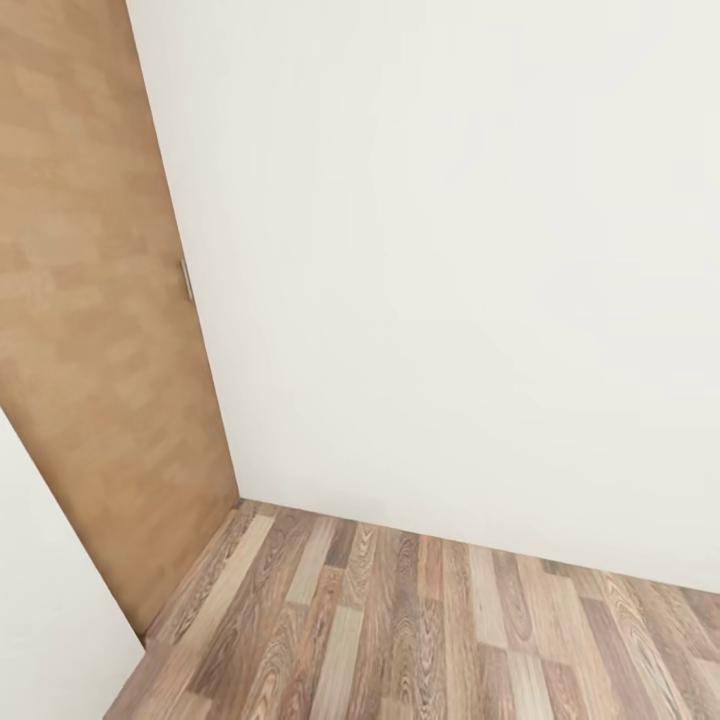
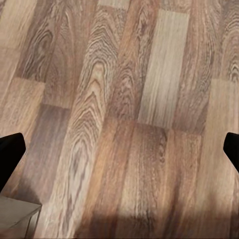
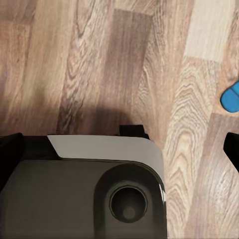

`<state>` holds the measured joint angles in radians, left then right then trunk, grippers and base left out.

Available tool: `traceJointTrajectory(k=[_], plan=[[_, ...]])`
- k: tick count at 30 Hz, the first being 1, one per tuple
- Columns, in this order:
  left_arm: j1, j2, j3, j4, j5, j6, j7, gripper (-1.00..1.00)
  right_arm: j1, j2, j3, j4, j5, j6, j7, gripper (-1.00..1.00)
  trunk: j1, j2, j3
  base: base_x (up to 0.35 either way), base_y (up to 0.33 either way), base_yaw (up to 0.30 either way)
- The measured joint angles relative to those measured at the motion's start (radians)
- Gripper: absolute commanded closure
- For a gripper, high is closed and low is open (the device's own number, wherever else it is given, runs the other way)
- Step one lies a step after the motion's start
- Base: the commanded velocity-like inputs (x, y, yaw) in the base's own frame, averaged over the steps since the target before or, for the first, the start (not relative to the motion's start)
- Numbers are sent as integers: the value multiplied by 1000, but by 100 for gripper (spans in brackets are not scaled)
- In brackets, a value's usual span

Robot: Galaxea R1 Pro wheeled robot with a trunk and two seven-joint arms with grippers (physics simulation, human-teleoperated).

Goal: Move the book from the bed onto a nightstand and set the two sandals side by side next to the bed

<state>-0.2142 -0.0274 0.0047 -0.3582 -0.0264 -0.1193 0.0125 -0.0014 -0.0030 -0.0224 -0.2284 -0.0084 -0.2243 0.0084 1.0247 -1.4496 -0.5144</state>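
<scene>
**Facing a corner, sandal close by**

The head view looks at a white wall [image 1: 450,280] meeting a wooden door [image 1: 90,330] above the plank floor [image 1: 420,630]; I judge the robot is in transit between steps and must next turn to find the bed.

Over the same floor, the right wrist view shows the robot's base [image 3: 84,189] and, near it, the tip of a blue sandal [image 3: 231,98].

The left gripper [image 2: 119,149] has its fingers spread wide, holding nothing. The right gripper [image 3: 122,152] likewise looks spread and empty.
</scene>
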Motion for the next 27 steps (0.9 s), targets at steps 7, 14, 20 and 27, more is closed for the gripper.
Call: traceJointTrajectory(k=[7,14,20,27], plan=[[0,0,0,0,0,0,0,-100,0,1,1,0,1,0,0,-100,0,0,0,219,100,0],[0,0,-1,0,0,0,0,-100,0,1,1,0,4,0,0,-100,0,0,0,290,7,0],[0,0,-1,0,0,0,0,-100,0,2,1,0,5,0,0,-100,0,0,0,307,0,0],[0,0,-1,0,0,0,0,-100,0,1,1,0,6,0,0,-100,0,0,0,308,0,0]])
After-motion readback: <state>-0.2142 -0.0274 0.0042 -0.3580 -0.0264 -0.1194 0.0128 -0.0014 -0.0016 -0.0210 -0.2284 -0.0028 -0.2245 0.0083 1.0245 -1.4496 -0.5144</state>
